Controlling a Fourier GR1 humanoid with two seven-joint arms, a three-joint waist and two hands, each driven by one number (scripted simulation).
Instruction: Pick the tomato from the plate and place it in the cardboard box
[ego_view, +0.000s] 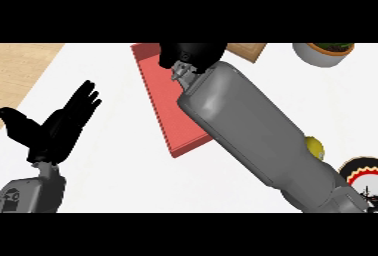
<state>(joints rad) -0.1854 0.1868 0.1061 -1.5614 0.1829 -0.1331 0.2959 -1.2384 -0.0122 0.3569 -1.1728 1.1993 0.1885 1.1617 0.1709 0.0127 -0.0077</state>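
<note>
My right forearm (251, 130) stretches diagonally from the lower right to the top middle. Its hand (190, 52) is bunched with fingers curled downward over the far end of a red rectangular tray (173, 115), just left of the tan cardboard box (247, 50). The tomato shows nowhere in the open; the curled hand hides what it holds. The patterned plate (360, 171) peeks out at the lower right, mostly behind the forearm. My left hand (63, 125) rests open at the left, fingers up, touching nothing.
A yellow fruit (314, 146) lies beside the plate, half hidden by the forearm. A white pot with a plant (323, 52) stands at the top right. The wooden counter edge (26, 65) shows at the upper left.
</note>
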